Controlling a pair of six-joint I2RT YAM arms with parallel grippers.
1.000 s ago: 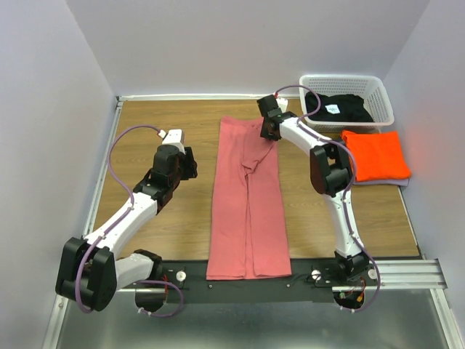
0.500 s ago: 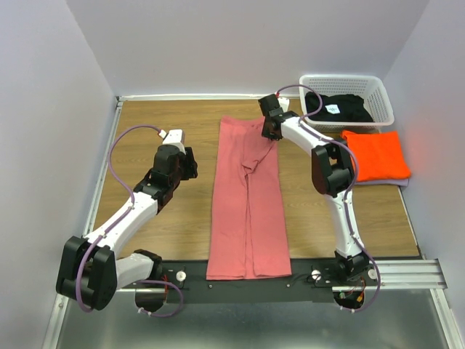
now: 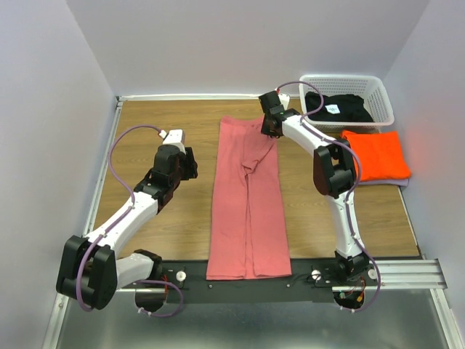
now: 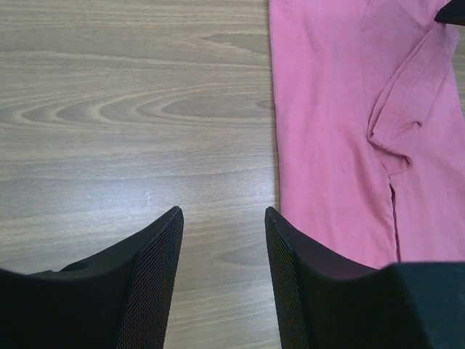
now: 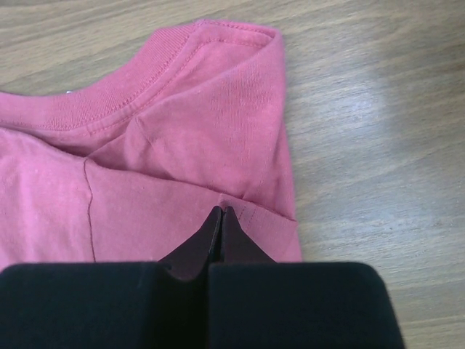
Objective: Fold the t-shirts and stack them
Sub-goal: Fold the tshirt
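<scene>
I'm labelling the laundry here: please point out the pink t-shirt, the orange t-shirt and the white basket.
pink t-shirt (image 3: 247,211), top external view, middle of its folded body.
orange t-shirt (image 3: 374,154), top external view, centre of the cloth.
white basket (image 3: 386,102), top external view, right wall.

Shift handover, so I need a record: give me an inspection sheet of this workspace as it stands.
Surface: wooden table, bare wood around the shirts.
Job's things: pink t-shirt lying in a long folded strip, centre; orange t-shirt folded, right; black t-shirt in the basket.
Clutter: white basket, far right corner.
Grippers: left gripper open over bare wood beside the pink t-shirt; right gripper shut on the pink t-shirt's collar end.
Cables: purple cable looped along each arm.
Surroundings: white walls on three sides.
</scene>
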